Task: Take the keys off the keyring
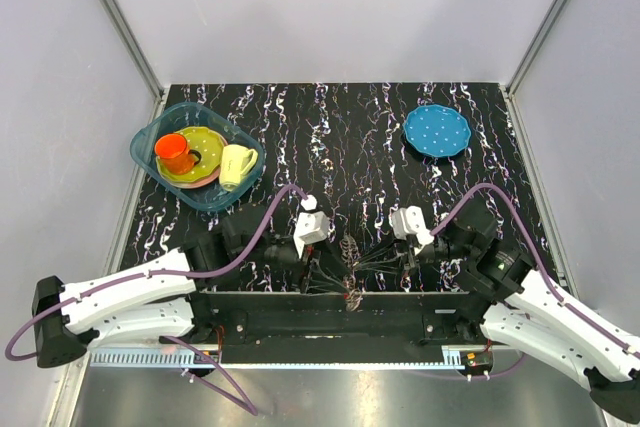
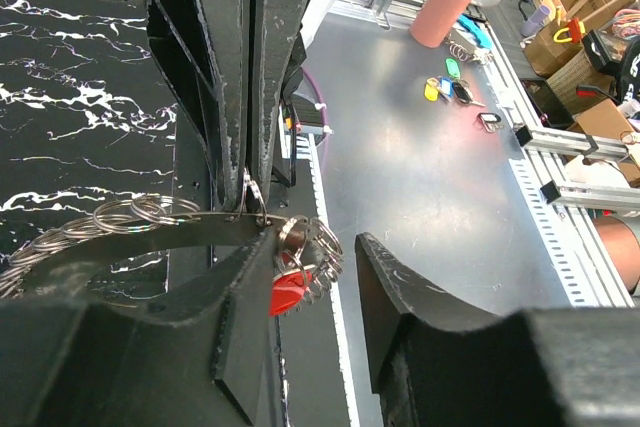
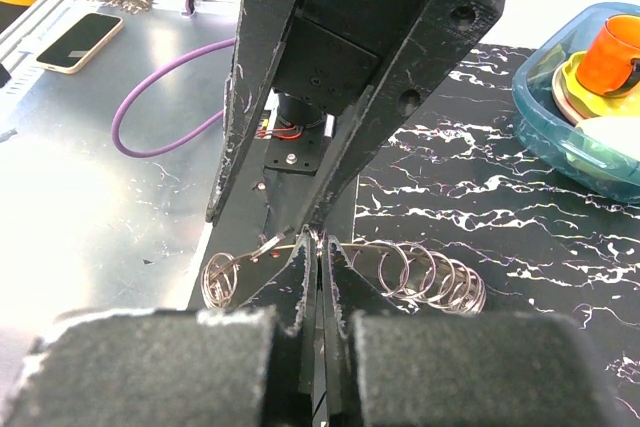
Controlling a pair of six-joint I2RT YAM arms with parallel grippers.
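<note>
Pinching the keyring point(image 1: 350, 250) in the right gripper point(image 3: 318, 242), pads pressed tight together on a thin wire of the loop, low in the centre of the right wrist view. Holding the left gripper point(image 2: 315, 247) spread apart along the bottom of the left wrist view, one finger at lower left touching the cluster of small silvery rings, the other at lower right standing clear across an open gap. Showing the loop low in the middle of the top view, between the two wrists, just above the dark rail point(image 1: 270, 312) at the near edge of the black marbled table point(image 1: 350, 137), with fine rings fanning out along it. Not revealing whether resting on that surface or lifted off it. Dangling one of the keys point(image 2: 287, 292), a tiny bright red piece, under the ring cluster, just beside the lower-left finger. Showing a blue dotted plate point(image 1: 437, 130) at the upper right of the top view, well apart from both grippers, and a clear teal bin point(image 1: 150, 132) at the upper left, carrying an orange cup point(image 1: 175, 152), a yellow plate point(image 1: 205, 142) and a pale mug point(image 1: 237, 164).
</note>
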